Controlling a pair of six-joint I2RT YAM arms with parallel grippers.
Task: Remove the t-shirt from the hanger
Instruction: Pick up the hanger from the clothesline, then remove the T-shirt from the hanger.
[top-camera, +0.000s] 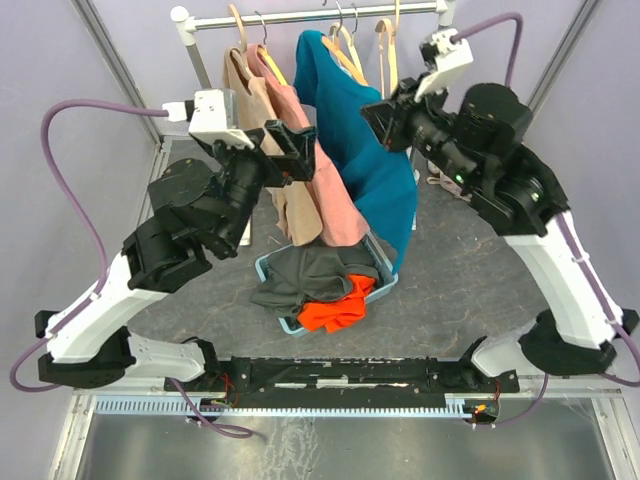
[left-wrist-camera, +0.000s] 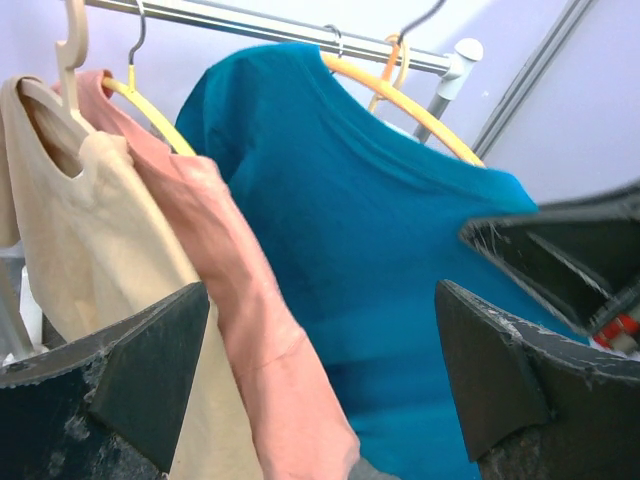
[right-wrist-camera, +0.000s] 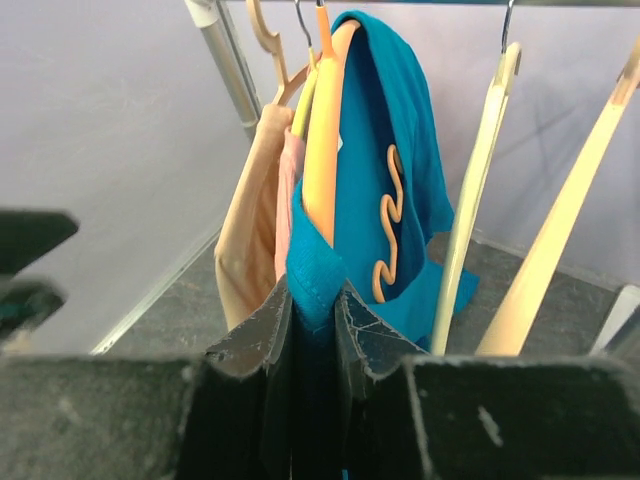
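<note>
**Foreground.** Nearest the lens in the right wrist view, the right gripper (right-wrist-camera: 312, 300) has its two dark fingers (right-wrist-camera: 250, 350) nearly pressed together. They pinch a fold of the teal t-shirt (right-wrist-camera: 400, 150), and the cloth bunches between and above the tips.

**Task item.** The teal t-shirt is on its orange hanger (right-wrist-camera: 322, 130), which hangs from the clothes rail (top-camera: 320, 15) near the rail's middle. The fabric is draped over the hanger's shoulder. From overhead it falls from the rail down to the rim of a blue basket (top-camera: 385, 285).

**Surroundings.**
- Left of the teal t-shirt on the rail, and just beside it, hangs a pink shirt (left-wrist-camera: 240, 300) on a yellow hanger (left-wrist-camera: 150, 115).
- Further left along the rail hangs a beige shirt (left-wrist-camera: 90, 230) on a pale hanger.
- Right of the teal t-shirt on the rail hang two bare hangers, one cream (right-wrist-camera: 470, 200) and one wooden (right-wrist-camera: 560, 220).
- Below the rail, the basket stands on the dark worktop (top-camera: 470, 260). It holds a grey garment (top-camera: 310, 270) and an orange garment (top-camera: 335, 305).

**Obstructions.** The pink shirt crowds the left side of the teal t-shirt and overlaps it in the left wrist view. The cream hanger stands close on its other side.

**Arm poses.**
- The right arm is raised and bent at the elbow. It reaches toward the rail from the right, with its gripper on the right edge of the teal t-shirt.
- The left arm is raised likewise from the left. The left gripper (left-wrist-camera: 320, 290) is spread wide and empty, and it faces the pink shirt and the teal t-shirt below the rail.
</note>
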